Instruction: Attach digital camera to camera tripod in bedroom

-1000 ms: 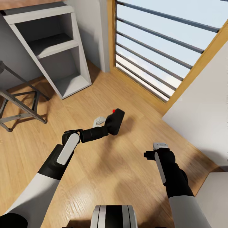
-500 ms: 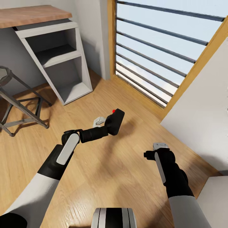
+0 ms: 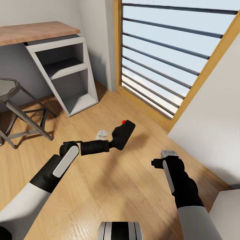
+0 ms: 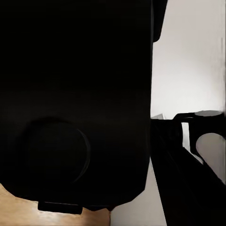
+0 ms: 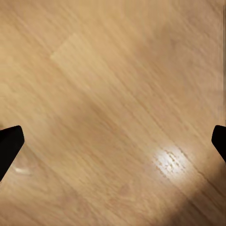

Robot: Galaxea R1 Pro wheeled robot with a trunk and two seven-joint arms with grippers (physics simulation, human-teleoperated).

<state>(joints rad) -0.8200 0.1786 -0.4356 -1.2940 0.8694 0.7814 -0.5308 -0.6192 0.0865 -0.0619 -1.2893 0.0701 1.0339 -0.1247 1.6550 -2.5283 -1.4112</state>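
Left gripper (image 3: 115, 141) clamped on the digital camera (image 3: 122, 135), held out above the light wood floor (image 3: 110, 186), red button (image 3: 123, 122) uppermost, body tilted. In the left wrist view, black camera body (image 4: 75, 103) pressed right up against the lens, a round dial on its face. Right gripper (image 3: 169, 154) empty, hanging over bare floor near the front right; fingers (image 5: 8, 146) spread wide, dark tips at opposite edges of the right wrist view, floorboards (image 5: 113, 108) between them. Wood-topped counter (image 3: 33, 31) at the far left with an open white shelf unit (image 3: 66, 80) beneath its right end. Metal stool (image 3: 13, 110) just left of the shelves. Barred window (image 3: 166, 53) in a wooden frame straight ahead. White wall panel (image 3: 210, 130) at right.
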